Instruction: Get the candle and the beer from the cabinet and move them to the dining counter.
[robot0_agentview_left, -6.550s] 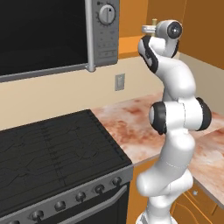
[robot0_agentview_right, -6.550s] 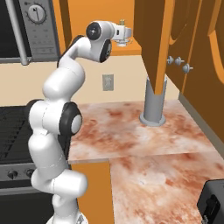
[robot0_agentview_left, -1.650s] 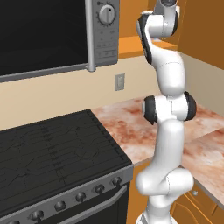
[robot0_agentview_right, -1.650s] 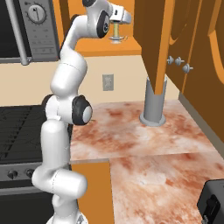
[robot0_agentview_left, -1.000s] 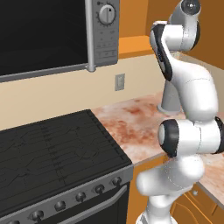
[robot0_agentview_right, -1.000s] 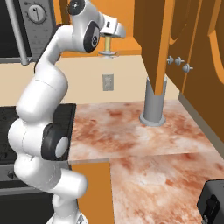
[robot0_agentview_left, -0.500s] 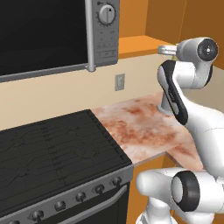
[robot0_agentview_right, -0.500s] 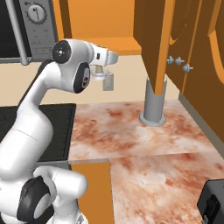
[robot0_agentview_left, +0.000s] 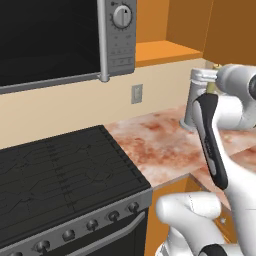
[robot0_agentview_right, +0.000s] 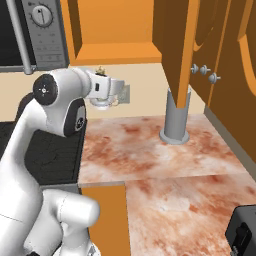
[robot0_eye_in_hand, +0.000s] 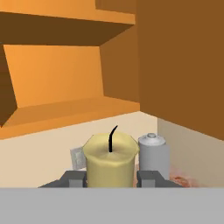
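Cream-yellow candle clamped upright between the gripper fingers, black wick at 12 o'clock, carried in mid-air over the marbled tabletop below the cabinet. Grey canister just past the candle at 2 o'clock in the hand view, standing on the tabletop under the open cabinet door. Cabinet shelf lying beyond, from 9 to 12 o'clock; beer bottle not made out here. Probably best done by keeping the hand level so the candle stays vertical, holding the grip firm, swinging wide of canister and door, then setting down gently on the dining counter before returning for the beer.
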